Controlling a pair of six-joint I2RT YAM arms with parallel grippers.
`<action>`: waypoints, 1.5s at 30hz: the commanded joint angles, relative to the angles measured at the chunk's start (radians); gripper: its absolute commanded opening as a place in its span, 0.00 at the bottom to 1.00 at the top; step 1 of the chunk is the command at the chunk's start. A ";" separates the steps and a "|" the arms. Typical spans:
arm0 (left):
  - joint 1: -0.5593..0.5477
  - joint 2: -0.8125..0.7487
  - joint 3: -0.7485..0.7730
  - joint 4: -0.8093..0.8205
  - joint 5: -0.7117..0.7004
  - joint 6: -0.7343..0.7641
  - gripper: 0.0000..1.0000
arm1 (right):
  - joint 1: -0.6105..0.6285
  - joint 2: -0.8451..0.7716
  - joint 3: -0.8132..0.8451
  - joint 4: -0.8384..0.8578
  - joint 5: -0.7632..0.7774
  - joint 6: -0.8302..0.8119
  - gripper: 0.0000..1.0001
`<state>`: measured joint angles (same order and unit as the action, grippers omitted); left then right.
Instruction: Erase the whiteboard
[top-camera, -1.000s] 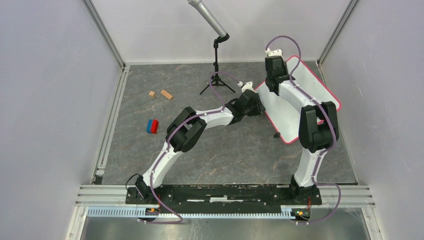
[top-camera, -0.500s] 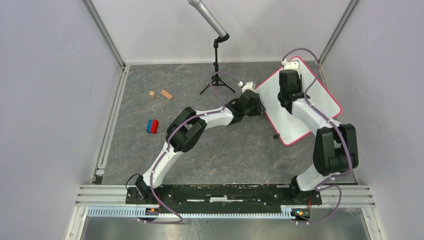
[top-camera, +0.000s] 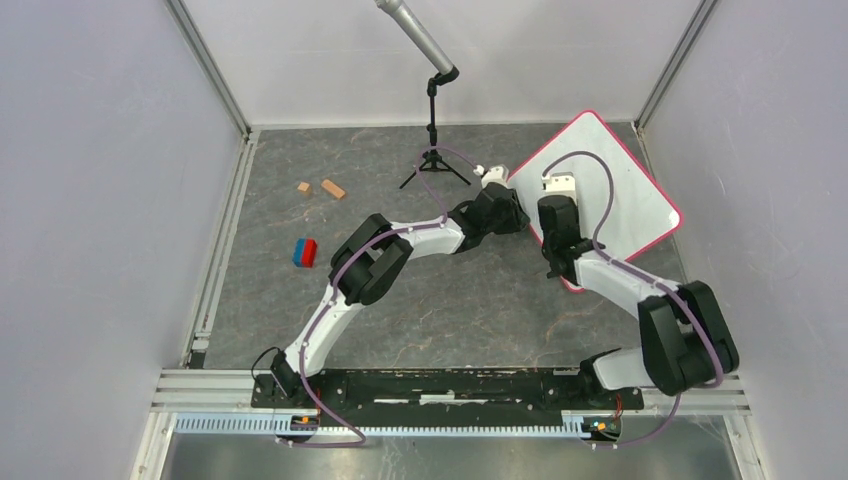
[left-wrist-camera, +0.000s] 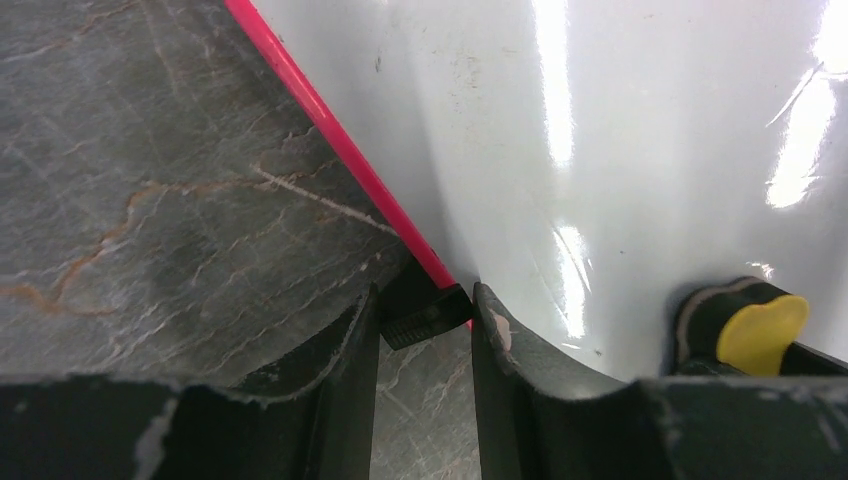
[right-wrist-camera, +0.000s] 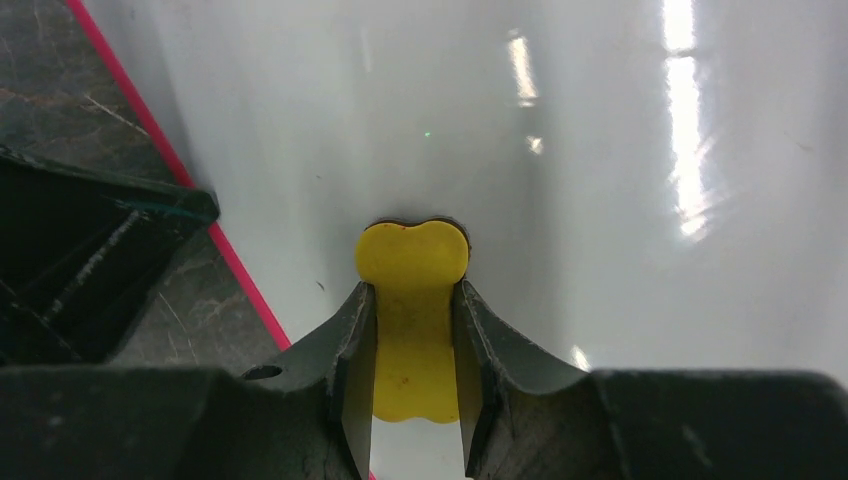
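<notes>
The whiteboard (top-camera: 625, 180), white with a pink-red rim, lies tilted at the far right of the table. My left gripper (top-camera: 512, 212) is at its left edge. In the left wrist view my left gripper (left-wrist-camera: 422, 300) is shut on a small black foot (left-wrist-camera: 425, 314) under the pink rim of the whiteboard (left-wrist-camera: 620, 150). My right gripper (top-camera: 555, 238) is over the board's near-left part. In the right wrist view my right gripper (right-wrist-camera: 413, 290) is shut on a yellow bone-shaped piece (right-wrist-camera: 412, 258) that rests on the whiteboard (right-wrist-camera: 600, 150). This piece also shows in the left wrist view (left-wrist-camera: 762, 326).
A microphone stand (top-camera: 436, 120) stands at the back centre. Two small wooden blocks (top-camera: 322, 188) and a red and blue block (top-camera: 304, 252) lie on the left of the grey table. My two grippers are close together at the board's left edge.
My right gripper has slid the yellow piece from the board's far corner down towards its near-left edge. The left arm has not moved.
</notes>
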<state>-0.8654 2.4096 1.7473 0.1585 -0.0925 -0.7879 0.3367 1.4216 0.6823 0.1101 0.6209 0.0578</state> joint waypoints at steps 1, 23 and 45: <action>-0.003 -0.089 -0.138 -0.056 -0.015 0.075 0.30 | -0.013 -0.140 -0.052 -0.108 -0.026 0.061 0.35; -0.001 -0.958 -0.917 0.168 -0.176 0.202 0.95 | 0.161 -0.430 -0.277 -0.171 -0.553 0.050 0.35; 0.004 -1.871 -1.030 -0.291 -0.218 0.262 1.00 | 0.516 -0.633 -0.102 -0.342 -0.438 0.046 0.98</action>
<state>-0.8654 0.5770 0.6308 -0.1230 -0.3630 -0.6308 0.8494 0.8810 0.4652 -0.1986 0.1146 0.1398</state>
